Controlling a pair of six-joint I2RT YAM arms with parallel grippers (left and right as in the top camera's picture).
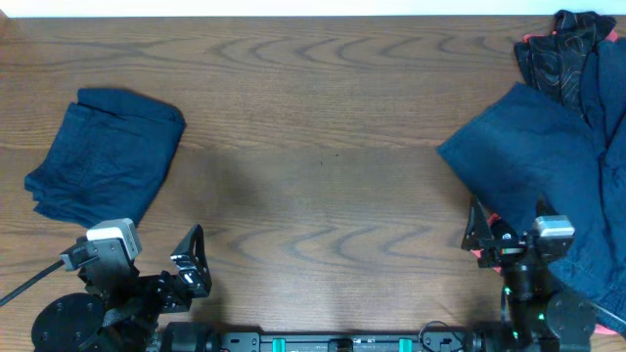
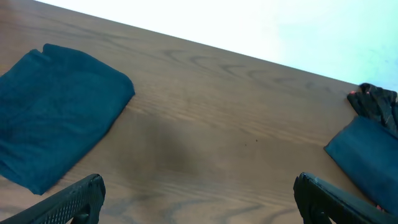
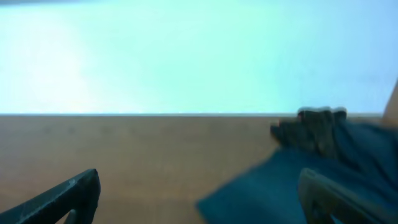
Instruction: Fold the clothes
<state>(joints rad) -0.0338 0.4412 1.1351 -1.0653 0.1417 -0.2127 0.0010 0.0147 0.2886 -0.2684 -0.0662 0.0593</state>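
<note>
The wooden table (image 1: 323, 147) is lying bare across its middle, giving wide passage between a folded navy garment (image 1: 103, 156) sitting at the left and a loose navy heap (image 1: 553, 161) spreading over the right; a dark patterned garment (image 1: 567, 49) is crowding the far right corner.

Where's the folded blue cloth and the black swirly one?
folded blue cloth (image 1: 103, 156): overhead view, middle of its top layer.
black swirly cloth (image 1: 564, 51): overhead view, middle of the crumpled heap.

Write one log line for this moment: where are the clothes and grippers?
left gripper open, empty | right gripper open, empty | folded dark navy cloth garment: left side | unfolded dark navy cloth heap: right side
</note>
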